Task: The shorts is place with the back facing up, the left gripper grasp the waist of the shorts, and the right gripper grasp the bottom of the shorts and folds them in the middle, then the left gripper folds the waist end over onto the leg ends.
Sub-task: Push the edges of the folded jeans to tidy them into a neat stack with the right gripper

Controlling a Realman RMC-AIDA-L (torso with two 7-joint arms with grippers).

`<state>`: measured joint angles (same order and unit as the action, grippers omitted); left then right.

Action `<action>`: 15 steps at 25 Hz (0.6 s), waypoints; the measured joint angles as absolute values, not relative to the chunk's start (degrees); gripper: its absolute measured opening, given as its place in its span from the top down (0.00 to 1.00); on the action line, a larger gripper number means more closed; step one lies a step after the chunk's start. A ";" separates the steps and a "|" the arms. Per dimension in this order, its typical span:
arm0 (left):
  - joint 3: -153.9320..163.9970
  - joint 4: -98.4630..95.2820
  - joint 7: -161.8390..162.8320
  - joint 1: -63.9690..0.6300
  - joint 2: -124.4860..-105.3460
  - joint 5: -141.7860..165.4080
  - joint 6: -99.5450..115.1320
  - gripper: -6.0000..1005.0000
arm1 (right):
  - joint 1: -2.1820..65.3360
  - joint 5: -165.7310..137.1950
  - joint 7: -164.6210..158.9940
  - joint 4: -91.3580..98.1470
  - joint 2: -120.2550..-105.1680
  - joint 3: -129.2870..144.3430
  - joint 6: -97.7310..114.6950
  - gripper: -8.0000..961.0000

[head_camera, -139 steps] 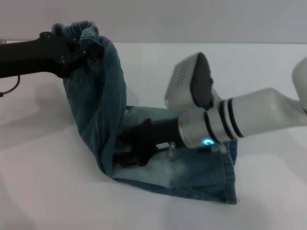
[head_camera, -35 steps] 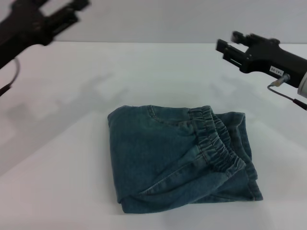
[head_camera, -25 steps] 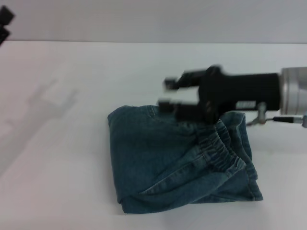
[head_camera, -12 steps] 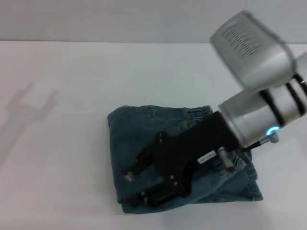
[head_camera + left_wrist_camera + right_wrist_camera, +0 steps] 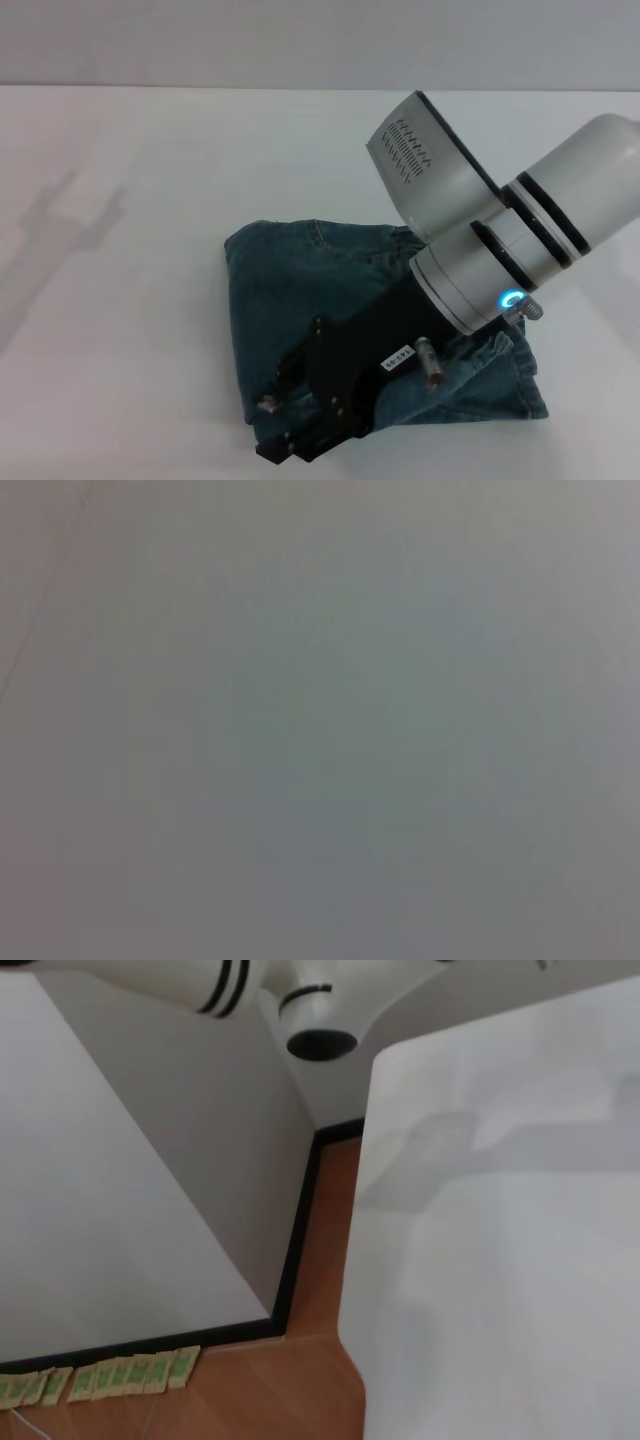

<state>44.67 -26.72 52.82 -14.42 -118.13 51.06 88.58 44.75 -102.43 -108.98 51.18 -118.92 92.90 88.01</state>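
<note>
In the head view my right gripper (image 5: 300, 425) is low over the near left corner of the shorts (image 5: 300, 290), which lie in a folded bundle on the white table (image 5: 150, 300), a little right of centre. My fingers (image 5: 285, 375) hover above the denim at that near edge; I cannot tell whether they are spread or closed, or whether any cloth is between them. The arm covers the gathered waist, which seems to lie toward the right side. My left gripper is out of this view; only a shadow falls on the table at far left.

The left wrist view shows a blank grey surface, nothing of the shorts.

The right wrist view shows a table edge (image 5: 365, 1260), wooden floor (image 5: 250, 1380) and wall, no cloth.

Both folds look done, so I judge I am tidying the bundle. Next I should press or tug gently at this corner without dragging the layers apart.
</note>
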 joint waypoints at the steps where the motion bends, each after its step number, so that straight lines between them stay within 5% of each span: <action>1: 44.67 -26.72 52.83 -14.44 -118.13 51.05 88.59 0.22 | 44.97 -102.45 -109.01 50.60 -118.92 92.97 87.81 0.48; 15: 44.59 -26.08 52.86 -14.54 -118.12 51.06 88.69 0.22 | 46.88 -109.20 -113.53 44.60 -119.09 97.89 77.91 0.48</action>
<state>44.59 -26.08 52.86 -14.54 -118.12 51.06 88.69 46.88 -109.20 -113.53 44.60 -119.09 97.89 77.91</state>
